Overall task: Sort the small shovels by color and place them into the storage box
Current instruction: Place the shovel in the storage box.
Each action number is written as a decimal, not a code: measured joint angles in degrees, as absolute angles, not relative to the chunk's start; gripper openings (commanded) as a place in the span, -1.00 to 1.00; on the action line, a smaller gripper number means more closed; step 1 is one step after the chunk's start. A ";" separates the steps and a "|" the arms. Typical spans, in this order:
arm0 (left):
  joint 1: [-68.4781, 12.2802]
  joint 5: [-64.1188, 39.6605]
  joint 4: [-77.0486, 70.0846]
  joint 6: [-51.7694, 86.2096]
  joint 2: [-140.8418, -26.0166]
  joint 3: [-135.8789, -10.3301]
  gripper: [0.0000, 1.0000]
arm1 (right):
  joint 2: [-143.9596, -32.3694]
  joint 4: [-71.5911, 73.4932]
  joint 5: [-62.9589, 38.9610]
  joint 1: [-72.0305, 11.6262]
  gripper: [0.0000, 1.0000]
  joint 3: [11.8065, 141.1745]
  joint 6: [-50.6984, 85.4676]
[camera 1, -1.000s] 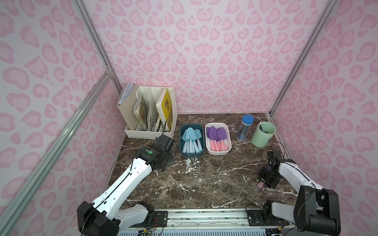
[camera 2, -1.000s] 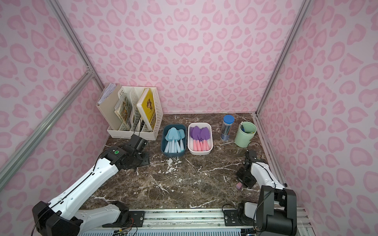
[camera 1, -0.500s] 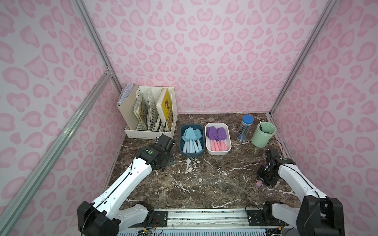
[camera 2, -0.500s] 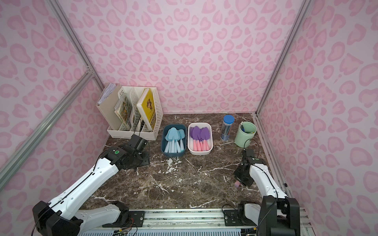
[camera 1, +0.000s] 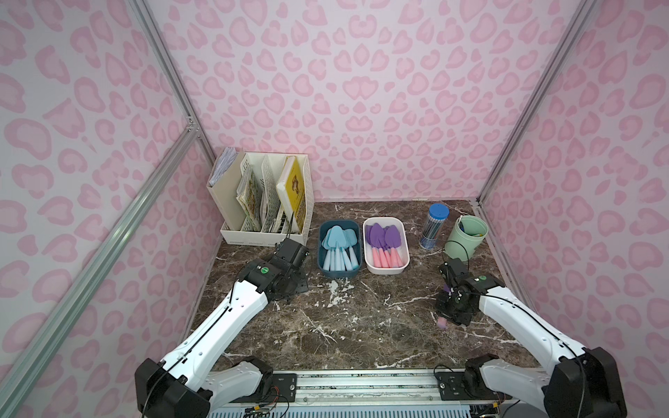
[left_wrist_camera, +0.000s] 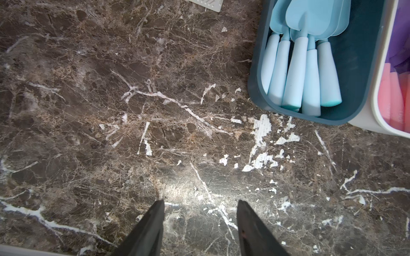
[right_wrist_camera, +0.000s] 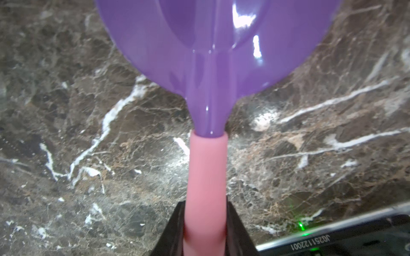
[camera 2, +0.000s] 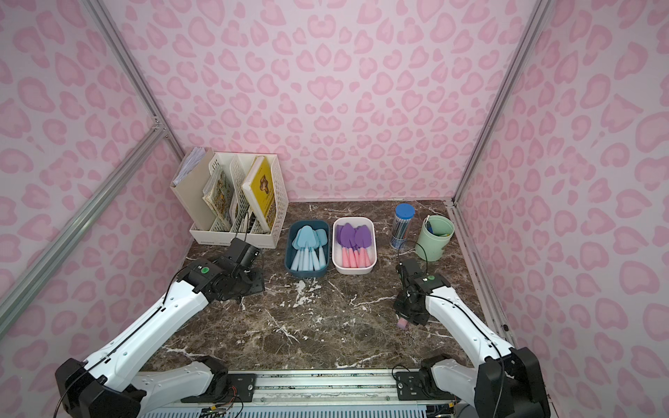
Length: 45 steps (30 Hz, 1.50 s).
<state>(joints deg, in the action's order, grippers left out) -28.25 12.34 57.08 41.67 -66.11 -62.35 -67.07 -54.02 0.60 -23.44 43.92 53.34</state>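
**Purple shovel held by its handle**

The right gripper (right_wrist_camera: 205, 208) is clamped on the pink handle of a purple-bladed shovel (right_wrist_camera: 208, 55). It is held over the marble table (camera 1: 362, 325), well apart from the 2 boxes. The left gripper (left_wrist_camera: 200, 202) hangs with jaws apart, empty, near the blue box (left_wrist_camera: 255, 88). The shovel looks light, stiff and glossy (the blade probably slick), so the matte handle seems the safer hold on the way to the white box (camera 1: 405, 253).

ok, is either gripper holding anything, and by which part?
Right gripper is shut on a purple shovel, gripping its pink handle. Left gripper is open, holding nothing.
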 measured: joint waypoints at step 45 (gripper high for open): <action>-28.25 13.02 64.12 41.82 -65.49 -66.28 0.14 | -133.73 -63.75 5.06 -34.44 -0.55 120.86 32.80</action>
<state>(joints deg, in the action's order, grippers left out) -28.25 13.02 64.12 41.82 -65.49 -66.28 -133.73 -63.75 5.06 -34.44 120.86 32.80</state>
